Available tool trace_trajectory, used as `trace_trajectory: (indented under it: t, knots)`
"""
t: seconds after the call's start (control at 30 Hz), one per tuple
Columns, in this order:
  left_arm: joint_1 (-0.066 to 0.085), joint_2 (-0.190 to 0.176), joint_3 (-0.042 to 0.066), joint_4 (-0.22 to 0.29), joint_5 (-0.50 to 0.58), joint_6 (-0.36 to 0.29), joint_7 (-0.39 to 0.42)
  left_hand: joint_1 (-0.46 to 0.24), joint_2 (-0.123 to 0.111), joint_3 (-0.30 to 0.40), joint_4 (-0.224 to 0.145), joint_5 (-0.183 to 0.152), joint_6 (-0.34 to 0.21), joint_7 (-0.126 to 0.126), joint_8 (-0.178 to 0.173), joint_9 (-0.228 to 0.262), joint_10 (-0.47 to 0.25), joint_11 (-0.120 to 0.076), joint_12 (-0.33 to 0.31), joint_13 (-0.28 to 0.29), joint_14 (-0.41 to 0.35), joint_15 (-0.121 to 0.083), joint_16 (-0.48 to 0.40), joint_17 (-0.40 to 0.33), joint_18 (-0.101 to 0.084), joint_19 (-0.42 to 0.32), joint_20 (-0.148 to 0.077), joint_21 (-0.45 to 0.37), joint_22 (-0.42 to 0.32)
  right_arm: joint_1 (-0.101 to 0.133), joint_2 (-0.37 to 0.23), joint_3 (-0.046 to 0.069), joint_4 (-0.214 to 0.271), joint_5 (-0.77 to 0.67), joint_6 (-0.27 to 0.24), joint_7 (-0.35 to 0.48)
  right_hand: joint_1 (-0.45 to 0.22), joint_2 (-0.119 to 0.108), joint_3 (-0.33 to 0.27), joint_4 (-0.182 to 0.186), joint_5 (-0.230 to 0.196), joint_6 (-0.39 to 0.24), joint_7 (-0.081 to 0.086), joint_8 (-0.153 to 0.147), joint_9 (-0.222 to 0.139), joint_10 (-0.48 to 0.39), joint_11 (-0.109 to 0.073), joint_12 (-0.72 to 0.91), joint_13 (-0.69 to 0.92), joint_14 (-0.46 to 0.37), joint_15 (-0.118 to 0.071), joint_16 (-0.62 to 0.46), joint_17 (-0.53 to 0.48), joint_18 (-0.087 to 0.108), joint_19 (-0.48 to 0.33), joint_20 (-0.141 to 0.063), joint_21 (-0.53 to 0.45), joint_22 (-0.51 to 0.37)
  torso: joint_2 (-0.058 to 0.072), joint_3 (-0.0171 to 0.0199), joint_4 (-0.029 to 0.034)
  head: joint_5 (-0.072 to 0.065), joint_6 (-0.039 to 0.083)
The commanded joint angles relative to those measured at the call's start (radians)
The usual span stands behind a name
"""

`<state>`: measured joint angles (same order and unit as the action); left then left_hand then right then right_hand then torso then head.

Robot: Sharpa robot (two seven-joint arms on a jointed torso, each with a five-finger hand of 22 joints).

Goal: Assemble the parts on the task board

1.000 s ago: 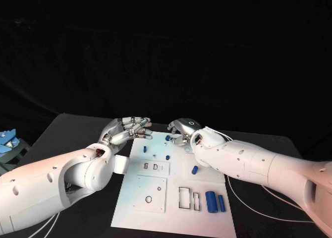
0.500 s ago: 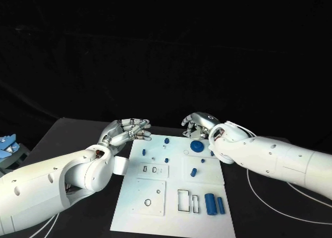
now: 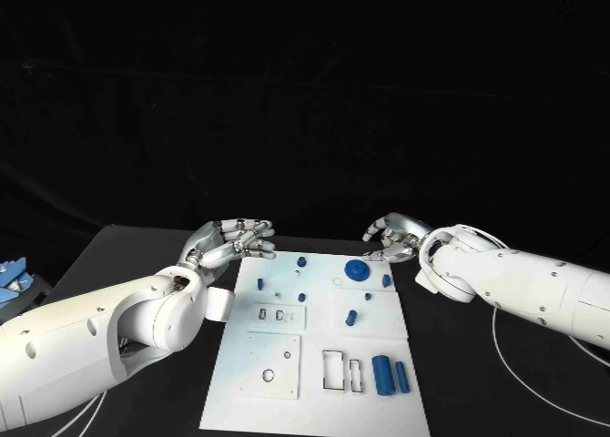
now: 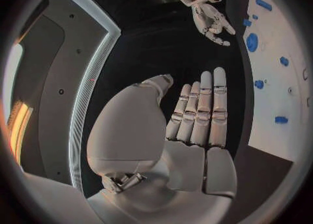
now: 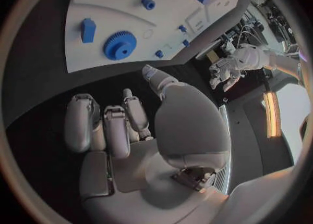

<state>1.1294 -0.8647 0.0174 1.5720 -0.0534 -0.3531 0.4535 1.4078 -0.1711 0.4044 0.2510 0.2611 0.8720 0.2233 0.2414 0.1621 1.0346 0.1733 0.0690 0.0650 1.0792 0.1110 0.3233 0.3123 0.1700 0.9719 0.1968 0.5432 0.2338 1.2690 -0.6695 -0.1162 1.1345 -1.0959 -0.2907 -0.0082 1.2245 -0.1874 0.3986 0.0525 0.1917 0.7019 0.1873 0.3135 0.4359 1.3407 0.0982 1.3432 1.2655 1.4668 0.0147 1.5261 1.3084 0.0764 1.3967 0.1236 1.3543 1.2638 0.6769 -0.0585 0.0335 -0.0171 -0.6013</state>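
Observation:
The white task board (image 3: 272,350) lies in the middle of the black table. A blue gear (image 3: 356,269) sits near its far edge, with several small blue parts around it, such as a peg (image 3: 301,260) and a block (image 3: 351,318). Two blue cylinders (image 3: 381,372) lie at the near right. My right hand (image 3: 394,235) hovers just past the board's far right corner, fingers loosely curled and holding nothing. My left hand (image 3: 237,239) hangs at the far left corner, its fingers straight and empty. In the right wrist view the gear (image 5: 120,45) lies beyond my right hand (image 5: 130,130).
A blue-and-white object (image 3: 6,278) sits off the table's left edge. White cables (image 3: 515,364) trail over the table to the right of the board. Bare black table (image 3: 135,246) lies to the left of the board.
My right hand has drawn back to the right, off the board's far part. The blue gear it covered now stands in plain sight. My left hand has stayed put.

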Motion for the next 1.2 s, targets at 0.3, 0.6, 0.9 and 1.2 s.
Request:
trace_trajectory:
  t: [0.3,0.6,0.9,1.2]
  knots:
    - [0.001,0.001,0.001,0.0,0.002,0.032,0.004,-0.005,0.009,0.002,-0.002,-0.004,-0.007,0.016,-0.005,-0.001,-0.006,0.002,-0.006,0.0,-0.008,0.0,-0.004,0.001,0.008,-0.007,-0.001,0.004,0.001,-0.047,0.034,-0.002,-0.061,-0.012,0.053,-0.024,0.02,0.002,-0.004,0.001,0.009,-0.02,0.002,0.013,0.001,0.021,0.004,0.04,0.046,0.076,0.01,0.009,0.119,-0.01,0.008,0.004,0.012,0.016,0.003,-0.0007,0.0025,0.003,-0.009]
    - [0.001,0.002,0.001,0.0,0.002,0.032,0.003,-0.004,0.008,0.002,-0.004,-0.004,-0.008,0.015,-0.006,-0.001,-0.008,0.003,-0.006,0.0,-0.01,0.0,-0.005,0.002,0.008,-0.009,-0.001,0.006,0.002,-0.061,0.062,-0.002,-0.086,-0.025,0.03,-0.029,0.025,0.006,0.0,0.0,0.014,-0.028,0.004,0.015,0.0,0.019,0.006,0.042,0.049,0.076,0.012,0.01,0.124,-0.01,0.009,0.005,0.014,0.021,0.004,-0.0001,0.002,0.005,-0.012]
    - [0.001,0.003,0.001,-0.001,0.002,0.032,0.002,-0.004,0.008,0.002,-0.004,-0.004,-0.008,0.015,-0.006,-0.001,-0.008,0.003,-0.006,0.0,-0.01,0.0,-0.005,0.002,0.008,-0.009,-0.001,0.006,0.002,-0.064,0.08,-0.003,-0.108,-0.026,0.021,-0.028,0.026,0.009,0.002,0.0,0.017,-0.029,0.004,0.017,0.0,0.021,0.006,0.045,0.052,0.077,0.012,0.011,0.126,-0.011,0.011,0.006,0.017,0.025,0.003,-0.0006,0.0021,0.006,-0.017]
    - [0.001,0.004,0.001,-0.002,0.002,0.032,0.0,-0.004,0.008,0.002,-0.004,-0.004,-0.008,0.015,-0.006,-0.001,-0.008,0.003,-0.006,0.0,-0.01,0.0,-0.005,0.002,0.008,-0.009,-0.001,0.006,0.002,-0.067,0.096,-0.003,-0.124,-0.026,0.028,-0.026,0.025,0.015,0.006,0.004,0.018,-0.023,0.004,0.026,0.002,0.025,0.006,0.051,0.059,0.077,0.013,0.012,0.13,-0.012,0.013,0.007,0.021,0.03,0.004,0.0001,0.0018,0.008,-0.02]
